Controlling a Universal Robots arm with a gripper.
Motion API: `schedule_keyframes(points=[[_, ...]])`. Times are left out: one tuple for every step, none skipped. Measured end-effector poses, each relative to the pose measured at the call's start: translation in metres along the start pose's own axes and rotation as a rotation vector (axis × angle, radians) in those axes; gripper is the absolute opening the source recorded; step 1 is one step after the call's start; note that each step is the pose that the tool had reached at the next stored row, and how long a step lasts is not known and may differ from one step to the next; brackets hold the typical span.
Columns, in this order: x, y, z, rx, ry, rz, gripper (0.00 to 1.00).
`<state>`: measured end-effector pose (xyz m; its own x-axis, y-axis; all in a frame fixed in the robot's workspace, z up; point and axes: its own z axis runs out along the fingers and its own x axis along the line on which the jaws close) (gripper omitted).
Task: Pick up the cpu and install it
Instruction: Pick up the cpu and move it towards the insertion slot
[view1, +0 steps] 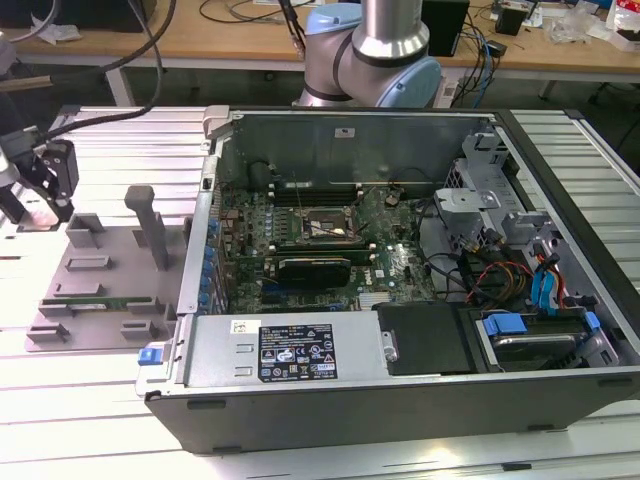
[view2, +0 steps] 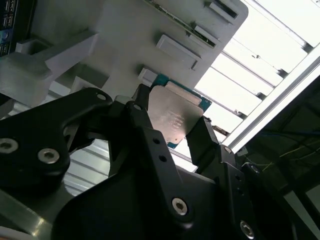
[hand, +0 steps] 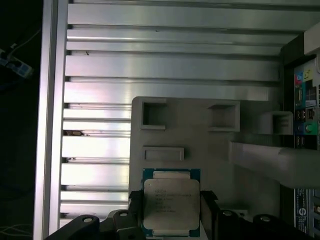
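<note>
The cpu (hand: 171, 202) is a flat square chip with a silver top plate and a green edge. It sits between the black fingers of my gripper (hand: 171, 201), which is shut on its two opposite sides. In the second wrist view the cpu (view2: 175, 117) hangs tilted in the gripper (view2: 172, 112), a little off the grey fixture tray (view2: 125, 30). In the exterior view the gripper (view1: 48, 178) is over the far left end of that tray (view1: 100, 265). The motherboard socket (view1: 322, 228) lies inside the open computer case, well to the exterior view's right.
The open computer case (view1: 400, 370) has tall metal walls, with cables and drive bays at its right side. An upright post (view1: 150, 225) and a green memory stick (view1: 85, 297) stand on the grey tray. The slatted aluminium table (hand: 170, 65) surrounds everything.
</note>
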<state>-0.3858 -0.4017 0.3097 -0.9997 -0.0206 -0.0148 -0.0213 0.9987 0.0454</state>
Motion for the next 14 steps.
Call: schedule_keyframes(points=[[0.0000,0.0002,-0.0014,0.0001,-0.0002,0.000,0.55],[-0.0001,0.0003,-0.0030,0.0001,-0.0005,0.000,0.55],[-0.0001,0.0006,-0.0054,0.0001,-0.0007,0.000,0.55],[-0.0001,0.0007,-0.0073,0.0001,-0.0009,0.000,0.55],[-0.0002,0.0009,-0.0091,0.0000,-0.0011,0.000,0.55],[-0.0002,0.0012,-0.0118,0.0001,-0.0014,0.000,0.55],[-0.0003,0.0014,-0.0136,0.0001,-0.0016,0.000,0.55],[-0.0003,0.0017,-0.0164,0.0001,-0.0018,0.000,0.55],[-0.0003,0.0022,-0.0214,0.0001,-0.0022,0.000,0.55],[-0.0004,0.0028,-0.0265,0.0001,-0.0027,0.000,0.55],[-0.0005,0.0032,-0.0304,0.0001,-0.0033,0.000,0.55],[-0.0006,0.0039,-0.0355,0.0001,-0.0037,0.000,0.55],[-0.0006,0.0042,-0.0375,0.0001,-0.0039,0.000,0.55],[-0.0006,0.0046,-0.0405,0.0001,-0.0041,0.000,0.55]])
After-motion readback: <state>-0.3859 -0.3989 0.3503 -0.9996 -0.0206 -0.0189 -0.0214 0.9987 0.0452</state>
